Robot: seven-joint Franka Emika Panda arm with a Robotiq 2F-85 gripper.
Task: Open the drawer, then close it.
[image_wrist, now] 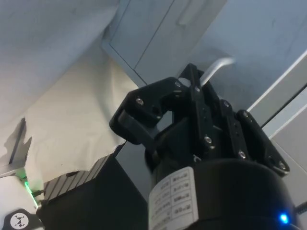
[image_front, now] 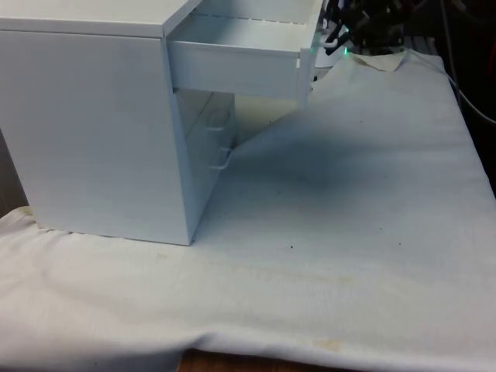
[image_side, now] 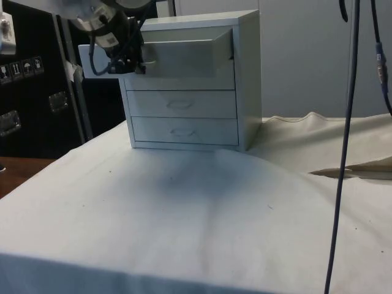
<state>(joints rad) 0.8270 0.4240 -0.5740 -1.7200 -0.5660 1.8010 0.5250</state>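
— What's nearest to us?

— The white cloth-covered table [image_side: 202,214], creased, with a few small dark specks. Behind it stands the white four-drawer chest [image_front: 101,132], on the front view's left half of the table.

— And the drawers?

— The top white drawer [image_front: 232,58] is pulled well out; from the front view you look into its bare box. The two lowest drawers [image_side: 182,116] sit flush, each with a thin curved metal handle.

— Where is the arm?

— Beyond the chest, at the pulled-out drawer's front panel. The black two-finger gripper [image_wrist: 192,88] is right at that panel. In the wrist view the black fingers [image_wrist: 189,79] lie close together at the curved silver handle [image_wrist: 218,66], which comes out from just behind their tips. They look clamped on it, though the contact itself is partly hidden by the fingers.

— From the side?

— The gripper [image_side: 125,61] sits near the middle of the open drawer's front, level with the top of the chest.

— Any writing?

— A white label on the gripper body [image_wrist: 175,196] carries printed lines, too small to read. On the dark cabinet at the side there are small handling symbols [image_side: 21,66], with no legible words.
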